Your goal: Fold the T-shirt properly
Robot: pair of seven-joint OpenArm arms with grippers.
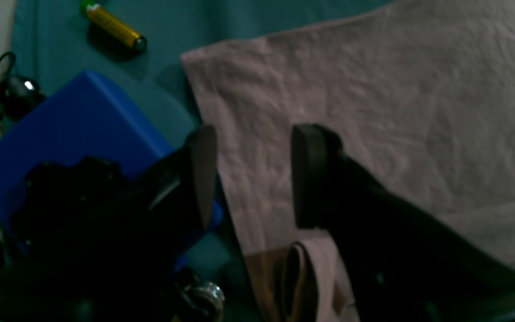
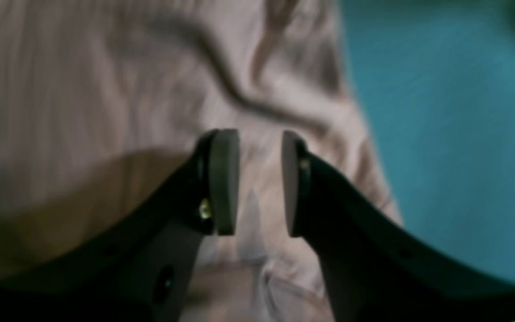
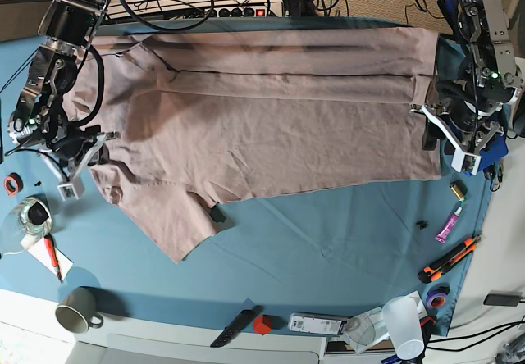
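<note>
The pink-beige T-shirt (image 3: pixel 271 126) lies spread and wrinkled across the blue-teal table cloth (image 3: pixel 328 241), with one long edge folded over along the back. My left gripper (image 1: pixel 253 174) hovers open over the shirt's (image 1: pixel 373 112) side edge at the base view's right (image 3: pixel 447 138), nothing between its fingers. My right gripper (image 2: pixel 259 183) stands over the shirt's (image 2: pixel 83 89) sleeve end at the base view's left (image 3: pixel 78 167). Its pads (image 2: pixel 224 179) are apart, and a small ridge of cloth rises below the gap.
A blue box (image 1: pixel 69 134) and a yellow battery (image 1: pixel 113 26) lie beside the left gripper. A mug (image 3: pixel 78 308), a red-handled tool (image 3: pixel 51 253) and a glass (image 3: pixel 29 216) sit front left. A plastic cup (image 3: pixel 406 323), an orange cutter (image 3: pixel 447 257) and a pink marker (image 3: pixel 449 222) sit front right. A small black object (image 3: pixel 217 213) rests at the shirt's front edge.
</note>
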